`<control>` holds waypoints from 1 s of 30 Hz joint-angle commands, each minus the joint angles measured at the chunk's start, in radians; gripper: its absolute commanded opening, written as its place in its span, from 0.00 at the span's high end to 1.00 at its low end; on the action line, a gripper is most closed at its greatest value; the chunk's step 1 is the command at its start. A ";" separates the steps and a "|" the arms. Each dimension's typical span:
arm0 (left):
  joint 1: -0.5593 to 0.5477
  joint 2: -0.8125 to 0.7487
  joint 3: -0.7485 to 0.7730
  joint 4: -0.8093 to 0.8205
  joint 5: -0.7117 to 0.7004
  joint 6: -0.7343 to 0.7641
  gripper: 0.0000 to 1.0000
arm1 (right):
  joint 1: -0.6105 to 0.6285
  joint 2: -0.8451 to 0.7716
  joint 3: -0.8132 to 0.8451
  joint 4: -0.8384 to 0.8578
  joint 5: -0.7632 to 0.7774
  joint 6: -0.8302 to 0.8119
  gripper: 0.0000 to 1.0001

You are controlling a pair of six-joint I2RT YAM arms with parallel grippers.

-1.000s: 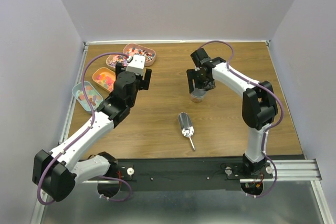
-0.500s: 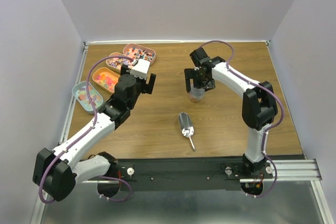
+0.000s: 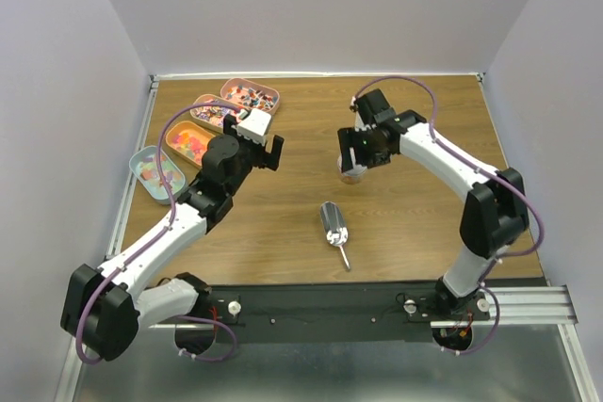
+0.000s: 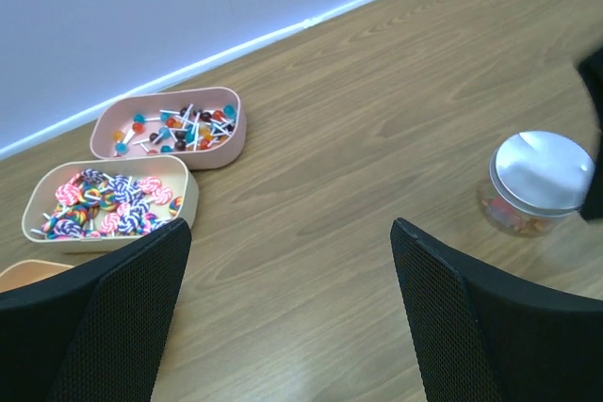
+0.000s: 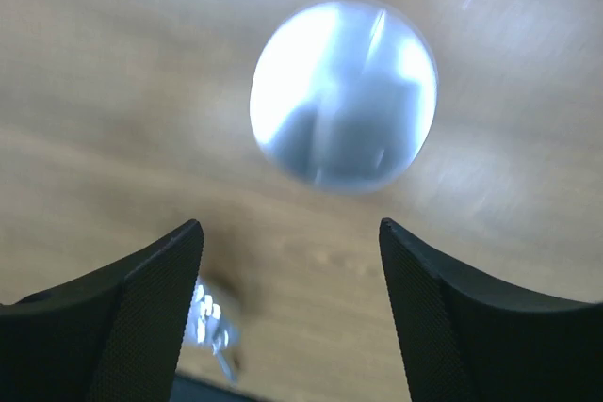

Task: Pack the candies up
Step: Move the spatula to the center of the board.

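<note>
Right gripper jaws apart above lidded jar of candies, left gripper jaws apart

We look down on the whole table from above and behind the bases. Left wrist view skims low across it; right wrist view hangs close overhead. All share the lidded jar.

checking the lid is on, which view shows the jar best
The left wrist view: the jar shows side-on, silver lid on, candies visible inside. The right wrist view gives only its blurred lid from above; the top view has it mostly hidden by the right arm.
</note>
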 commanded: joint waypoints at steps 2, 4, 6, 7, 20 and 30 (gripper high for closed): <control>0.023 -0.059 -0.014 0.042 -0.041 -0.004 0.07 | 0.055 -0.170 -0.279 0.088 -0.251 -0.007 0.33; 0.024 -0.061 -0.012 0.037 -0.056 -0.001 0.07 | 0.072 -0.224 -0.341 0.126 -0.326 0.014 0.35; 0.024 -0.058 -0.006 0.028 -0.061 0.002 0.07 | 0.086 -0.241 -0.402 0.165 -0.363 0.022 0.39; 0.024 -0.058 -0.003 0.026 -0.061 0.002 0.08 | 0.089 -0.244 -0.419 0.177 -0.379 0.027 0.40; 0.024 -0.070 0.001 0.022 -0.055 0.007 0.08 | 0.109 -0.147 -0.556 0.329 -0.299 0.030 0.63; 0.024 -0.094 0.003 0.016 -0.045 0.010 0.08 | 0.105 -0.204 -0.574 0.271 -0.100 0.016 0.99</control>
